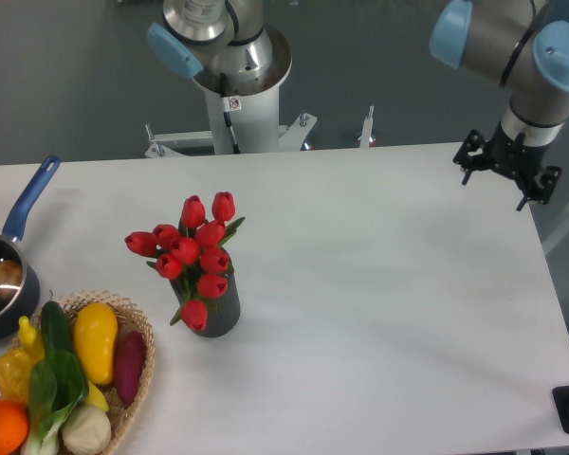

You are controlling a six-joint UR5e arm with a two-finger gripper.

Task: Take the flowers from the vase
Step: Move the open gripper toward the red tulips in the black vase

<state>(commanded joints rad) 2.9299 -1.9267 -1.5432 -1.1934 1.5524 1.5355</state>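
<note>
Gripper (508, 171) at far right edge of table (379, 284), hanging from blue-grey arm (512, 43) coming in from top right. Dark, small in frame, seen from behind; fingers spread wide, fully open. Nothing seen in it. Well apart from flowers.

Flowers (194, 248) left of table centre, standing in vase (218, 308). Red closed buds bunched, leaning up and left out of mouth, one bud drooping over front rim against vase wall. Green stems and leaf tips poking between buds. Vase dark grey, ribbed, upright on white tabletop, just right of basket.

Basket (137, 365) at bottom left corner, wicker, partly cut by frame. Holds yellow squash (95, 341), dark green cucumber (55, 327), purple root (130, 365), yellow pepper (9, 370), orange (2, 427), leafy green (52, 393), pale onion-like bulb (85, 428).

Saucepan (0, 294) at left edge above basket, blue handle (30, 197) pointing up and right, something brownish inside, unclear what.

Arm base (232, 85) behind table's far edge, upper centre, white column.
</note>
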